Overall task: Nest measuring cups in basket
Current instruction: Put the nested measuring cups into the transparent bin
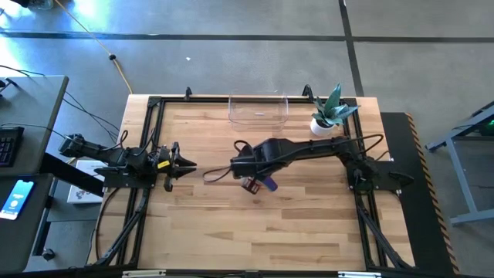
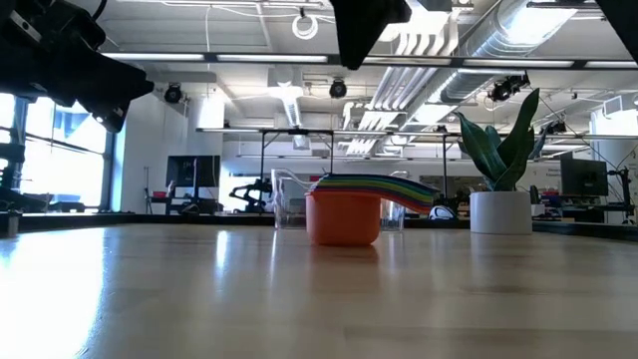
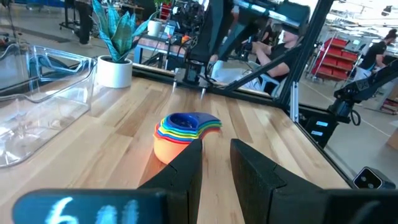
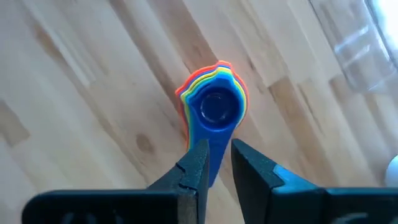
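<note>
Cups mostly hidden from above: the right arm covers the stack of nested plastic measuring cups [image 1: 258,184], leaving only a red and a purple bit showing.

Left pincer [image 1: 185,166] waits at the left side of the wooden desk [image 1: 255,232], fingers apart, holding nothing.

Stack sits upright mid-desk, orange cup at the bottom, blue on top. Handles fan out together to one side; in the right wrist view the blue handle runs between the right pincer [image 4: 216,163] fingers, which stand apart well above it. Contact: none.

Clear rectangular plastic basket [image 1: 258,110] at the far edge, empty. White pot with green plant [image 1: 328,116] beside it, to its right.
</note>
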Robot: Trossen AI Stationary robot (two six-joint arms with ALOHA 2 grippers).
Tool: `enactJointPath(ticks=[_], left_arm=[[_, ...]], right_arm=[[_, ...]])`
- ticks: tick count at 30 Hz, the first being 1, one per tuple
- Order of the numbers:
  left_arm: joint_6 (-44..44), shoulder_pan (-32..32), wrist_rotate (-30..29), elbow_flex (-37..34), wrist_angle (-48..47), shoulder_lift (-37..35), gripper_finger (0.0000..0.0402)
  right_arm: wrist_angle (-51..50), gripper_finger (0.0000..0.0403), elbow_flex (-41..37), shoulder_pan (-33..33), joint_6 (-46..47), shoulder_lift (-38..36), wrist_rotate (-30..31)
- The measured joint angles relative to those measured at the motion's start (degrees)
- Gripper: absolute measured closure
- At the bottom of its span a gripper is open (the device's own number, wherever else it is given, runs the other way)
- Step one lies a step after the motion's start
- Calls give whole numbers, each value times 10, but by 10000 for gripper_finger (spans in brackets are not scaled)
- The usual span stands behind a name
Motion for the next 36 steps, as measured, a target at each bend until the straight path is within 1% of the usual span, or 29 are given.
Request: enactJointPath(ticks=[3,6,12,16,19,22,26,31,34,36], left_arm=[[0,0,0,0,0,0,328],[0,0,0,0,0,0,328],[0,0,0,0,0,0,328],[0,0,0,0,0,0,328],[0,0,0,0,0,0,328],[0,0,0,0,0,0,328],[0,0,0,0,0,0,328],[0,0,0,0,0,0,328],[0,0,0,0,0,0,328],[0,0,0,0,0,0,328]], right_arm=[[0,341,-5,8,-27,-12,27],[1,341,-32,8,-35,-41,40],[1,341,-146,5,-1,-118,40],[35,338,-225,4,11,-162,29],[68,323,-278,4,13,-189,8],[112,288,-325,4,10,-208,-9],[151,216,-369,3,13,-218,-35],[201,122,-400,-8,9,-218,-88],[231,80,-412,-21,7,-218,-105],[254,61,-422,-30,13,-218,-117]])
